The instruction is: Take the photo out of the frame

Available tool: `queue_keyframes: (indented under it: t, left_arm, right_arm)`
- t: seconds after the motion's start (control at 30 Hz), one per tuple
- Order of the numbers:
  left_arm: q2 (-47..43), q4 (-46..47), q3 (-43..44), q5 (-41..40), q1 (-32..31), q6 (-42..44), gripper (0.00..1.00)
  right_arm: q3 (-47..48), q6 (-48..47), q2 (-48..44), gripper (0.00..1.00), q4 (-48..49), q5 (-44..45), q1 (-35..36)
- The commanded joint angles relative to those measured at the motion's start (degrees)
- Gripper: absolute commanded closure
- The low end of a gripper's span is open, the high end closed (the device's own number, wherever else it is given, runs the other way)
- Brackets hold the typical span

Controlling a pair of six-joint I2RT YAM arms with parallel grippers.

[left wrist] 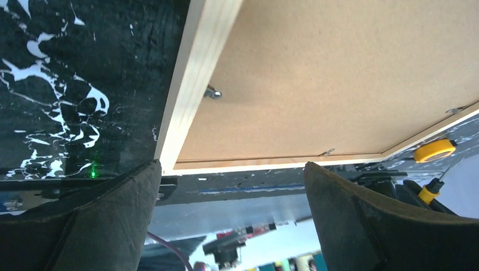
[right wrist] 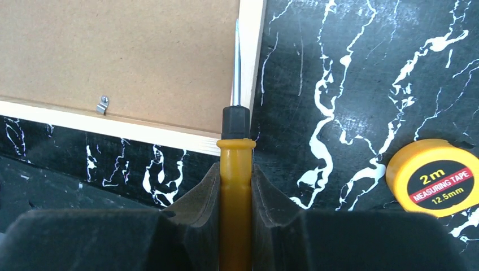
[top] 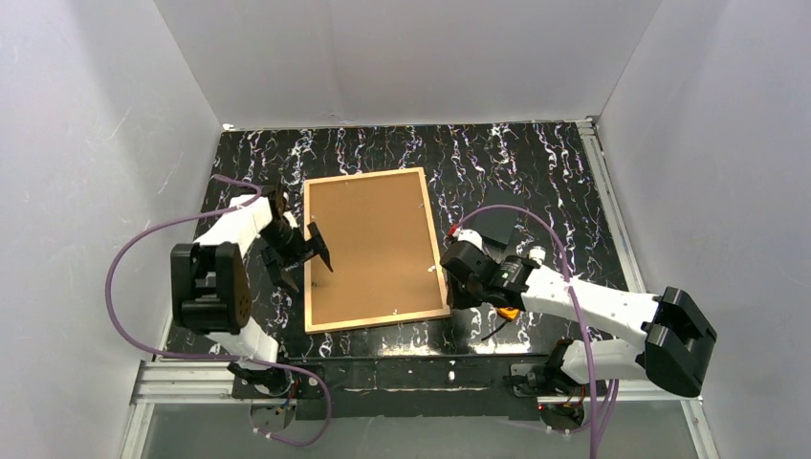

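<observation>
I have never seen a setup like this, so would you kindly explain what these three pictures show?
Two white robot arms stand at a black marbled table. One picture looks down from overhead; the other two come from cameras on each wrist. A wooden frame lies face down, its brown backing board up. The left gripper is open and empty at the frame's left edge. The right gripper is shut on a yellow-handled screwdriver, its tip at the frame's inner edge. A yellow tape measure lies nearby.
</observation>
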Motion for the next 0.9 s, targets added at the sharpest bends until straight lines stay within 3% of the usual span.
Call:
queue_keyframes:
  t: [0.0, 0.17, 0.4, 0.6, 0.87]
  left_arm:
    - [4.7, -6.9, 4.1, 5.7, 1.5, 2.4, 0.02]
    - [10.7, -8.2, 9.8, 4.4, 3.4, 3.9, 0.06]
    - [16.7, -6.8, 11.2, 4.8, 4.4, 5.5, 0.37]
    - [18.2, -7.1, 10.8, 1.9, 4.4, 6.5, 0.37]
    - [20.8, -7.6, 10.3, -2.4, 4.4, 7.9, 0.58]
  right_arm:
    - [2.0, -3.8, 0.2, 0.99, 0.4, -5.1, -2.8]
    - [5.5, -5.3, 6.0, 0.99, -0.1, -7.0, -3.4]
    - [8.5, -6.0, 10.1, 0.99, -0.7, -7.5, -3.8]
    - [7.3, -6.4, 9.9, 0.99, 0.3, -9.4, -4.9]
    - [6.4, -6.3, 10.3, 0.99, 2.0, -12.6, -6.2]
